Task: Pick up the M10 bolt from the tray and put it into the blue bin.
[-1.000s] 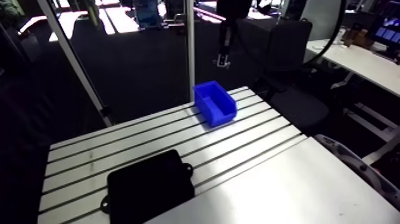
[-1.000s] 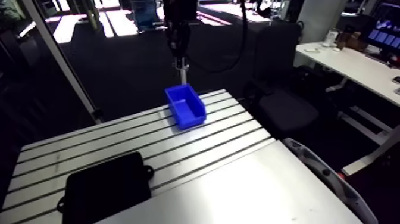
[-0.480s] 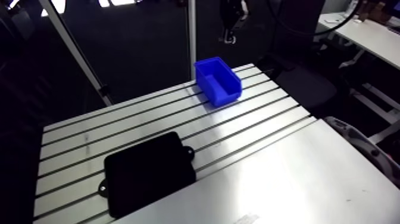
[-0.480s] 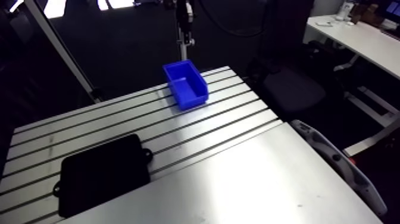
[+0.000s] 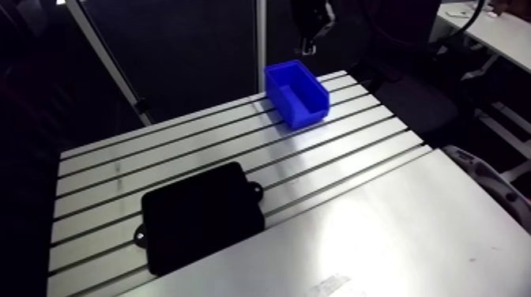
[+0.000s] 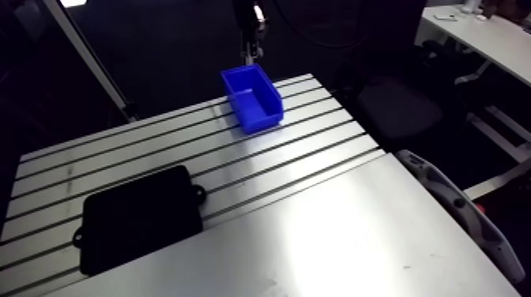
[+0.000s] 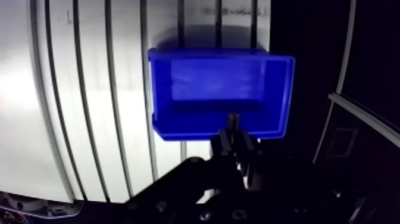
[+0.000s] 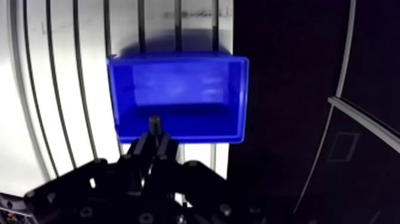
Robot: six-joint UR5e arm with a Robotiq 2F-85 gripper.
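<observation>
The pick was done, by the look of it. In the arm view the black tray lay on the slotted surface with nothing visible on it. In the wrist view the claw was clenched on the M10 bolt, its two fingers drawn close with the short grey stub poking out past their tips. The carry looked all but finished too: the claw hung over the blue bin, not down in it.

What was left, as I judged it, was the release, perhaps after a small drop or a nudge further over the opening.

Seen from the wrist, the bolt's free end showed against the bin's inside, just within the wall nearest the claw and not over the middle. That left little margin on that side. The bin looked empty, though its floor was dim.

In the arm view the bin stood at about 1 o'clock from the tray, well apart from it, near the surface's far edge.
</observation>
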